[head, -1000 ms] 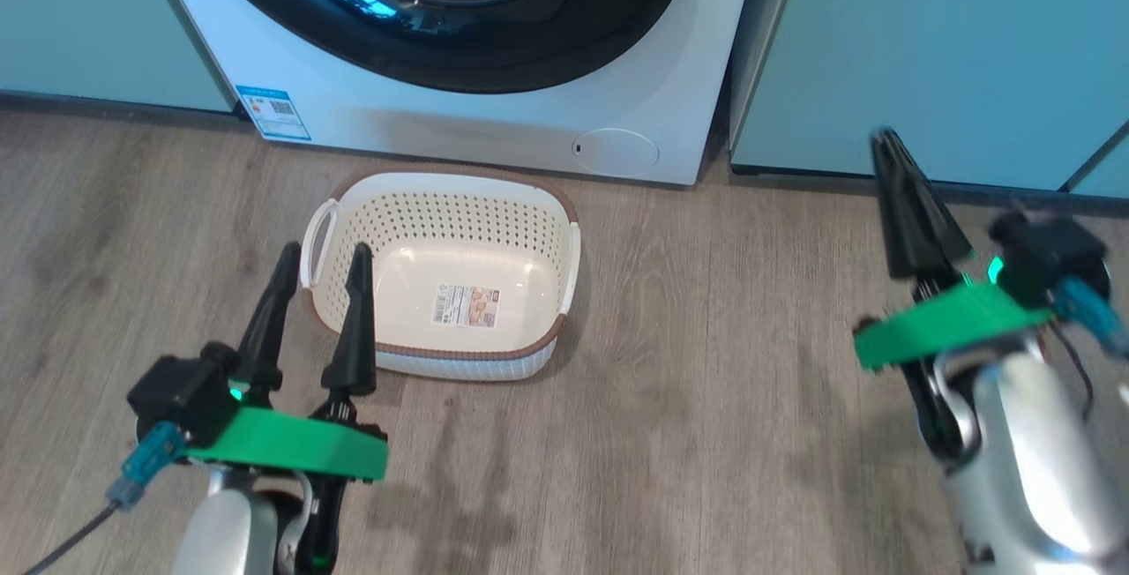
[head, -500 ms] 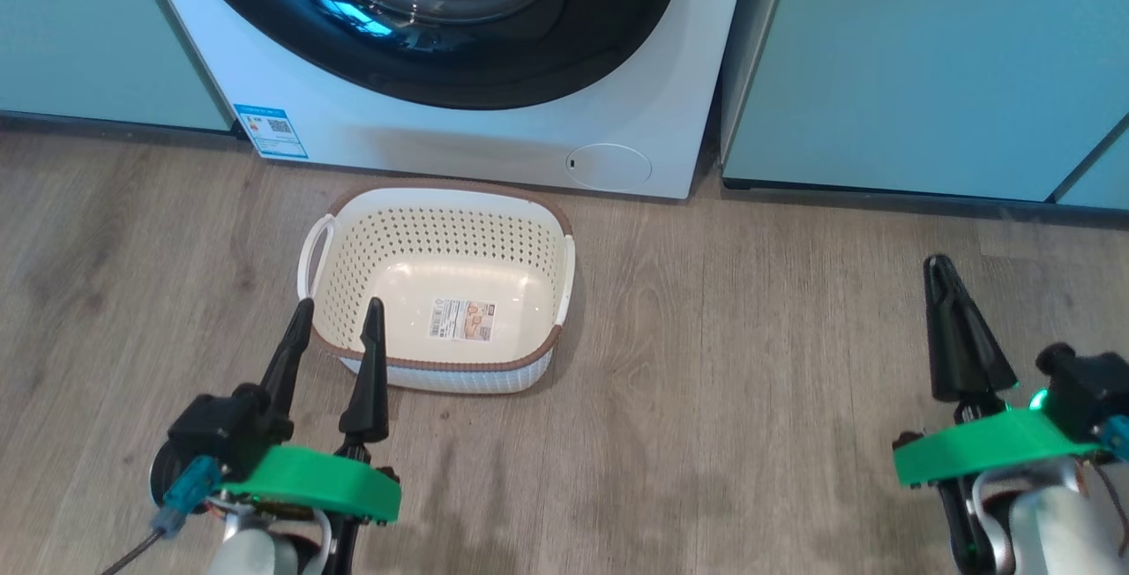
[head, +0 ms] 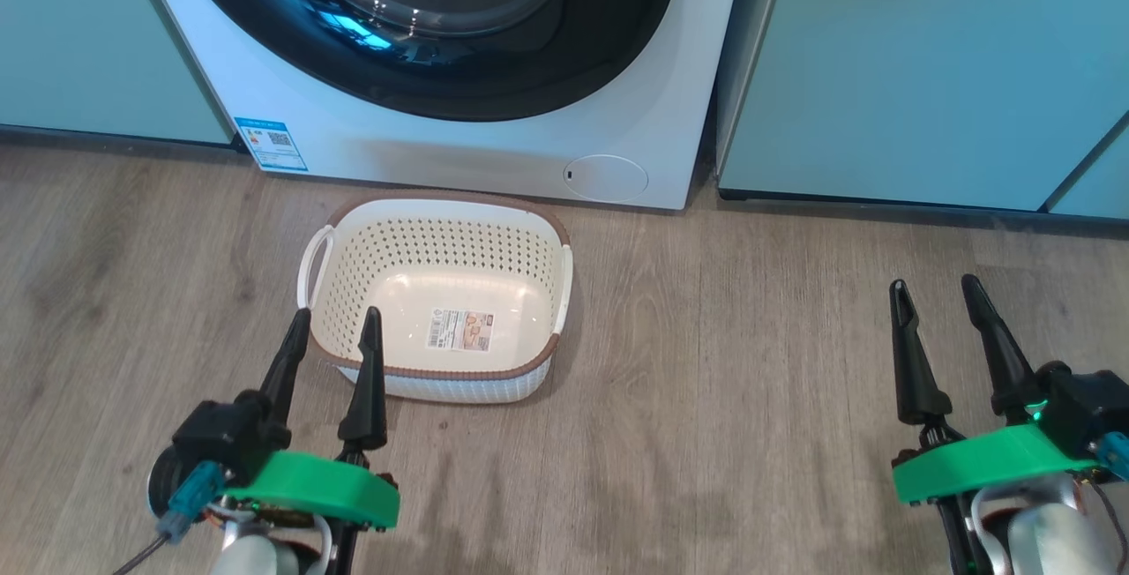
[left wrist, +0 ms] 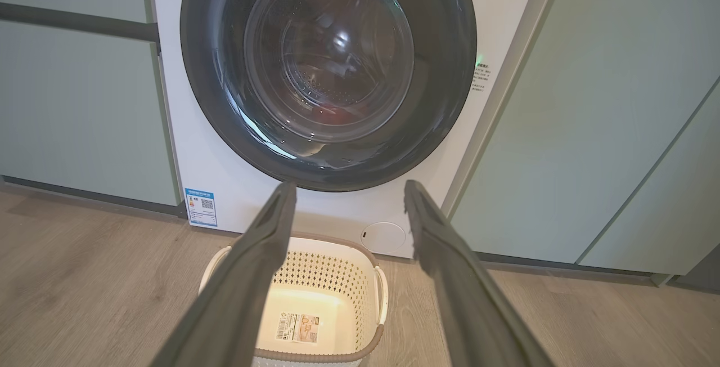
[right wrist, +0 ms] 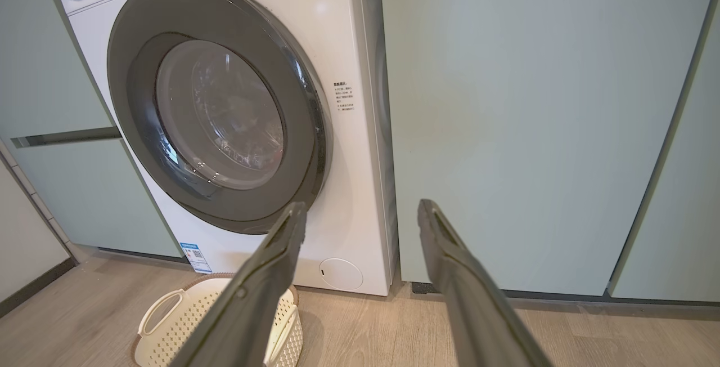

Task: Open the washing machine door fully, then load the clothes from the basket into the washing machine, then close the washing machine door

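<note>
The right tool (head: 933, 286), shut a moment ago, is now spread wide and empty like the left tool (head: 337, 315), and with the clothes (left wrist: 334, 112) seen behind the closed washing machine door (left wrist: 329, 68), the task is judged done.

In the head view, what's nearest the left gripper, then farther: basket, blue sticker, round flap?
1. basket, just beside the left gripper.
2. blue sticker, low on the washing machine, its left side.
3. round flap, low on its right.

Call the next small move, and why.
Probably just pull both arms back: the washing machine door looks shut, the basket is empty, red clothes show behind it, and the left gripper and right gripper are open, holding nothing.
</note>
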`<state>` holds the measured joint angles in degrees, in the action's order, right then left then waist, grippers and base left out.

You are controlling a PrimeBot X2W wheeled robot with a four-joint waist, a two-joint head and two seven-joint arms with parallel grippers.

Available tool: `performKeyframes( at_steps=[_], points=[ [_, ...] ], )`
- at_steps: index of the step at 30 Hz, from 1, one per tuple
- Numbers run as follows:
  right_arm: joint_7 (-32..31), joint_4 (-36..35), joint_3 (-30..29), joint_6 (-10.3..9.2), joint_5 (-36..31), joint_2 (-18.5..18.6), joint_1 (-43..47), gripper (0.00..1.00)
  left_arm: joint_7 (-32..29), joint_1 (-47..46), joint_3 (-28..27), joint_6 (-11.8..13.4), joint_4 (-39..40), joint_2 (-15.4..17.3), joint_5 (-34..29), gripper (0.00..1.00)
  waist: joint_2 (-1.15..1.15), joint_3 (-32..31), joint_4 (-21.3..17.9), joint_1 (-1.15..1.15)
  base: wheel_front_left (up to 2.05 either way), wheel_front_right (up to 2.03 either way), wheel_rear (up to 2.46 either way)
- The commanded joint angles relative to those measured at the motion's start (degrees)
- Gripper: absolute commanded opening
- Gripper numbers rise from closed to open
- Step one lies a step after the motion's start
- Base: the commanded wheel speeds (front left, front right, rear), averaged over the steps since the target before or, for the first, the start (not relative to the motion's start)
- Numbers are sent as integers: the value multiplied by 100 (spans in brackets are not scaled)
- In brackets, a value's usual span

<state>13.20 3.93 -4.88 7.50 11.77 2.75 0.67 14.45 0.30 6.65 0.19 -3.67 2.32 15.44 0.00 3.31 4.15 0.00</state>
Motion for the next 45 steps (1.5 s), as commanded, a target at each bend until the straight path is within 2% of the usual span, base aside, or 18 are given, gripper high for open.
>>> performKeyframes(
  at_steps=[1, 13, 45],
  points=[
    [58, -182, 134, -1, 55, 13, -79, 100, 55, -91, -198, 17, 173, 55, -65, 100, 0, -2, -2, 0, 0, 0, 0],
    [67, -129, 115, -1, 83, 13, -107, 100, 55, -77, -214, -6, 318, 55, -190, 100, 0, -10, -19, 0, 0, 0, 0],
    [77, -80, 50, -1, 81, 13, -136, 100, 55, -48, -252, -131, 442, 55, 48, 100, 0, -2, -31, 0, 0, 0, 0]
  ],
)
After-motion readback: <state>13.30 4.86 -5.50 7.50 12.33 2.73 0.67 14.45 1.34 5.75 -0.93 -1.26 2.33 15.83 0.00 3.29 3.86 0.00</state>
